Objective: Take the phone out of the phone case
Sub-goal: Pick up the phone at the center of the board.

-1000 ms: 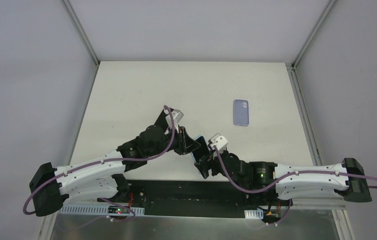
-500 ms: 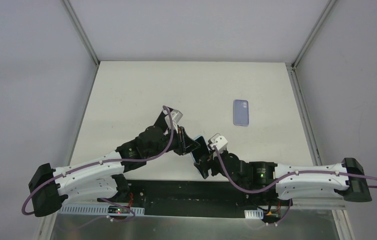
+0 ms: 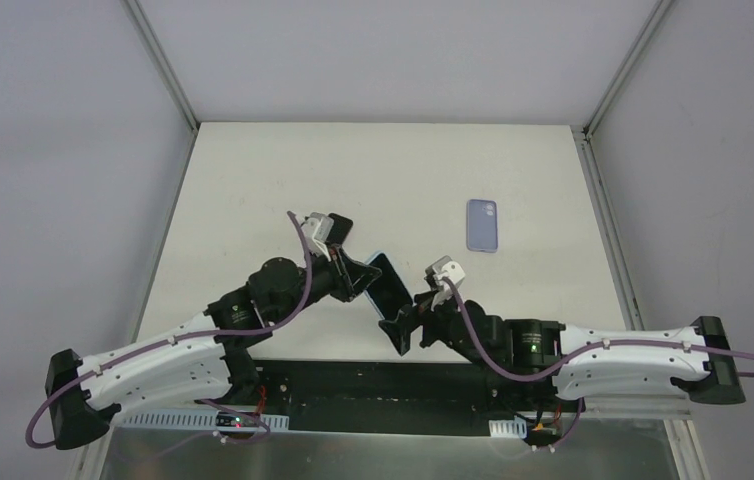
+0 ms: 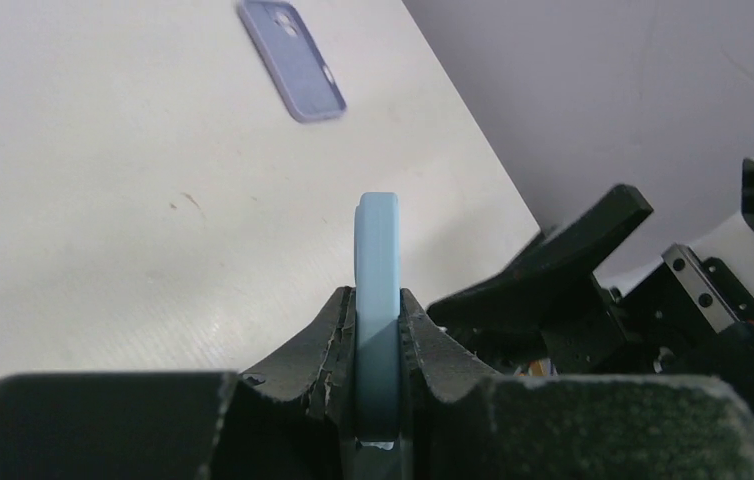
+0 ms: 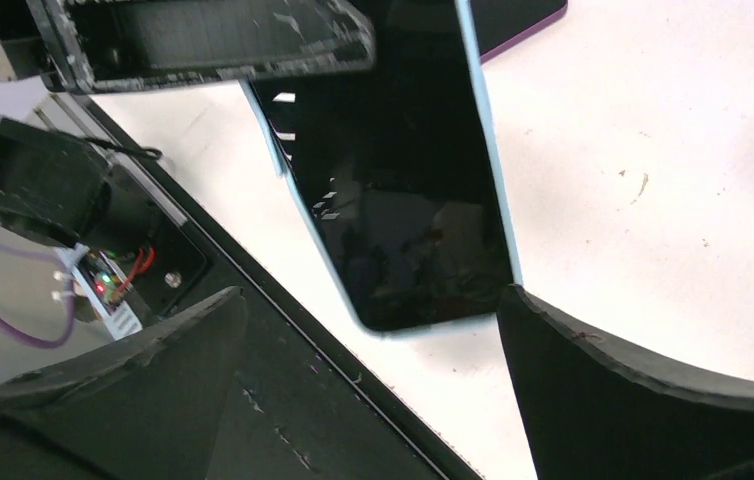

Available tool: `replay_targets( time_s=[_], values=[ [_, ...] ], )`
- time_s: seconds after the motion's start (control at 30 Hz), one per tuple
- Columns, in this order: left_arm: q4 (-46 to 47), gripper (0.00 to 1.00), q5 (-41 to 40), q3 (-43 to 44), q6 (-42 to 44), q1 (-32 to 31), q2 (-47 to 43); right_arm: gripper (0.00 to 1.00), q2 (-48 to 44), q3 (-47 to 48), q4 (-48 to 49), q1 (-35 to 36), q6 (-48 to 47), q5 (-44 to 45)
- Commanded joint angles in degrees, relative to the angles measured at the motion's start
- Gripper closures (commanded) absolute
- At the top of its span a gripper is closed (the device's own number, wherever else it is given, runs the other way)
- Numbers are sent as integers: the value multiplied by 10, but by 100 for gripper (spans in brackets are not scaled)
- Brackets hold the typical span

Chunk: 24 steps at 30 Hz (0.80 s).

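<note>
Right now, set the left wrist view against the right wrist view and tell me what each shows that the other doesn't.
Left wrist only: the flat lilac phone case lying on the white table. Right wrist only: the glossy black screen of the light-blue-rimmed phone. Both: that phone, pinched by the left gripper, and the table.

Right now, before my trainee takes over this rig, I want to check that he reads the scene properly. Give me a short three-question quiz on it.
1. True or false: the left gripper is shut on the light-blue phone, holding it screen-up.
2. The right gripper is: A) clamped on the phone; B) open, its fingers spread wide; C) out of every view.
3. Fill in: the lavender case lies flat on the ____, away from both grippers.

Key: 1 true; 2 B; 3 table.
</note>
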Motion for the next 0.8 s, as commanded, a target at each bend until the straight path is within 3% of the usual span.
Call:
replay_targets(
  time_s=[0.0,0.13,0.2,0.4,0.53,0.77],
  values=[
    [30,100,-123,24,26,1,-62,0,-32,16,17,4,56,41],
    [15,100,-177,26,15,16,-109,1,-77,2,34,-19,101,47],
    [13,100,-164,28,-9,38,-116,1,-113,-11,31,-76,147,-44],
    [40,100,10,40,-165,144,-76,2,-176,-88,144,-220,256,-267],
    [120,100,21,28,-213,149,-69,3,-168,-110,191,-244,278,-313],
    [164,100,19,39,-281,148,-57,6,-131,-153,331,-254,308,-355]
  ],
)
